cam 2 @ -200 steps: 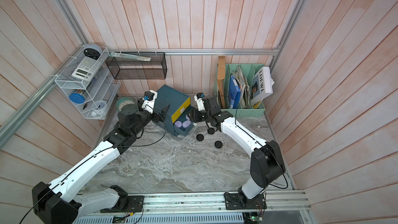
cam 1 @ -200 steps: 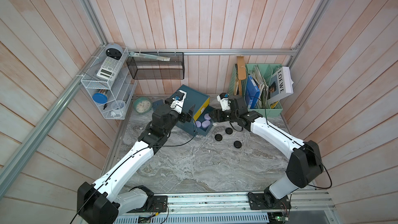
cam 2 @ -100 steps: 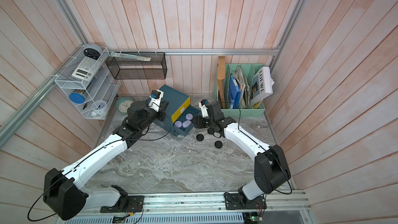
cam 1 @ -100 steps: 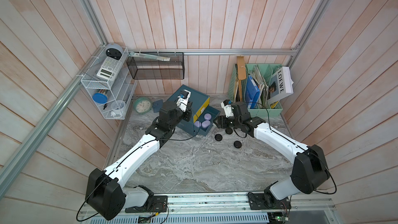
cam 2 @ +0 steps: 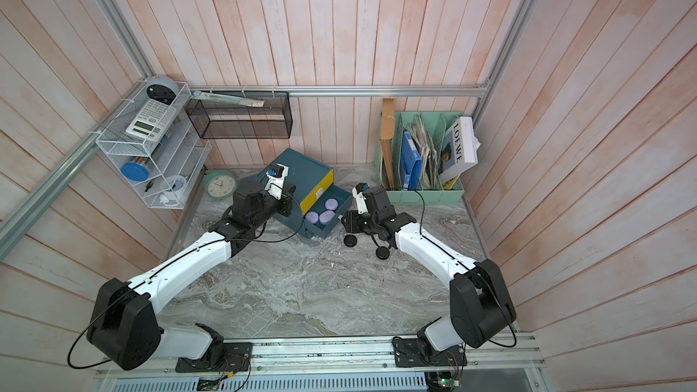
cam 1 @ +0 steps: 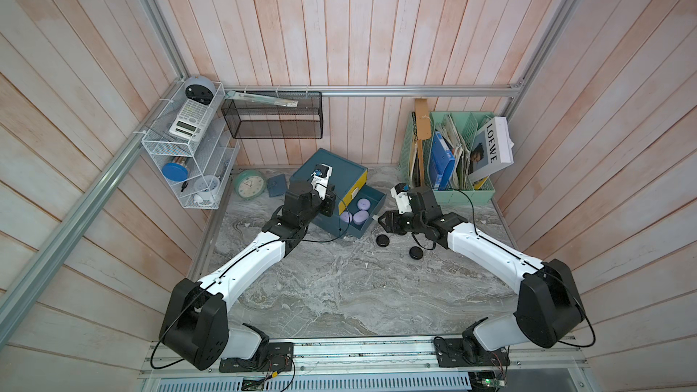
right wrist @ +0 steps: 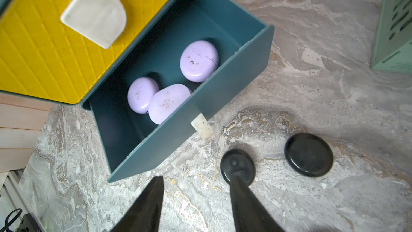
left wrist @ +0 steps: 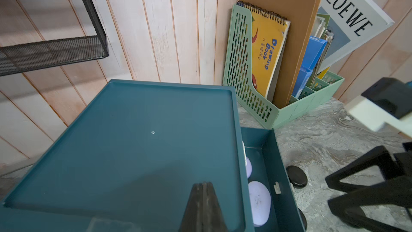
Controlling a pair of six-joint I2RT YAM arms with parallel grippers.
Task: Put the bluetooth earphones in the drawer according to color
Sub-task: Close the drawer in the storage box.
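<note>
In the pulled-out middle drawer (right wrist: 234,79) of the cabinet (left wrist: 133,141): three lilac cases (right wrist: 169,103), two touching, one just beside. Lilac looks sorted. The yellow drawer (right wrist: 44,52) above is shut, so its contents are hidden. No white ones in view.

At 4 o'clock from that drawer, on the table (right wrist: 312,63), two black cases (right wrist: 308,154) lie flat, near each other but apart. A third is partly hidden by your right gripper.

What changed in the last second:
- **Right:** your right gripper (right wrist: 196,177) was at the drawer's rim. It now sits back toward 5 o'clock, low over the table. The jaws are apart, a bit narrower, with nothing between them. In the wrist view one fingertip (right wrist: 239,193) overlaps the nearer black case; contact, can't tell.
- **Left:** your left gripper (left wrist: 202,186) was wide. Its fingers (left wrist: 198,201) are now pressed together on nothing, over the cabinet's lid near the front edge. Touching or not, can't tell.

My read: the lilac drop is finished and black is next. You need a free drawer, so open another one first. The left looks placed to steady the cabinet. Risk: the cabinet sits skewed and may slide.

Further out: file rack (cam 1: 464,196) at 3 o'clock of the cabinet, clock (cam 1: 249,184) at 9.
</note>
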